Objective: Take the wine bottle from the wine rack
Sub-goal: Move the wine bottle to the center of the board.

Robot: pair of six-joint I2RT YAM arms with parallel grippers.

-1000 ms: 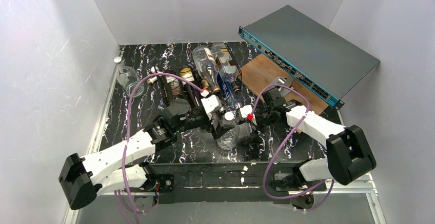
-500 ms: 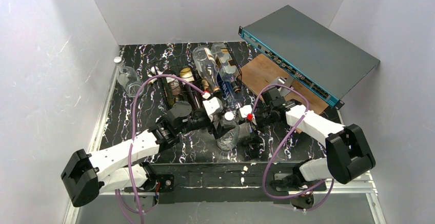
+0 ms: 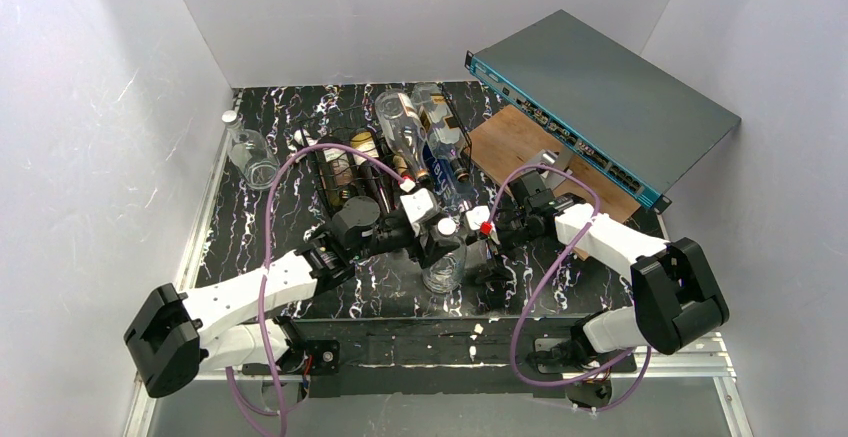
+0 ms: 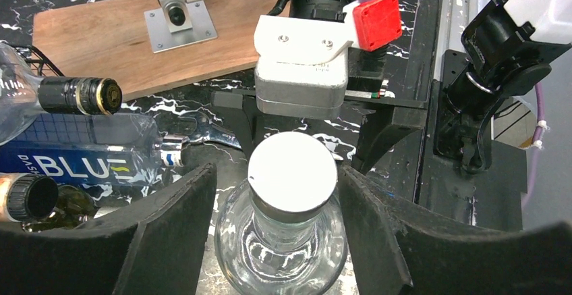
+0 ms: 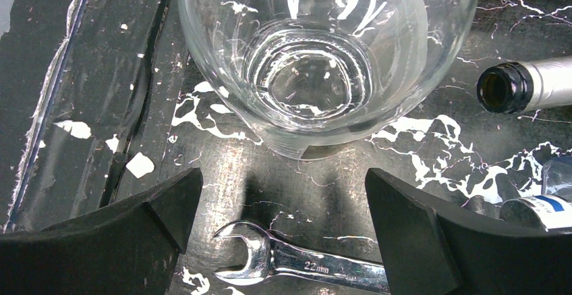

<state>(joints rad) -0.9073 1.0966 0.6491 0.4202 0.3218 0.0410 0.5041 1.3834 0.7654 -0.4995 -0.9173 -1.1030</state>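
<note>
A clear glass bottle [image 3: 443, 262] with a white cap [image 4: 292, 168] stands upright on the black marbled table in front of the black wire wine rack [image 3: 335, 169]. My left gripper [image 4: 276, 173] is open, one finger [image 4: 175, 221] on each side of the bottle's neck with a gap on both sides. It also shows in the top view [image 3: 440, 240]. My right gripper [image 5: 283, 180] is open and empty, pointing down just right of the bottle's base [image 5: 317, 59], over a 22 mm wrench [image 5: 303, 264]. Several bottles [image 3: 400, 129] lie on the rack.
A grey box with a teal edge [image 3: 600, 97] leans at the back right, above a wooden board [image 3: 510, 137] with a metal bracket [image 4: 179, 11]. A clear bottle [image 3: 250, 157] stands at the far left. Bottle necks [image 4: 77, 96] stick out next to my left fingers.
My left arm has shifted a little to the right, bringing its open fingers further round the standing bottle's neck. The right arm and the bottle have barely moved.
</note>
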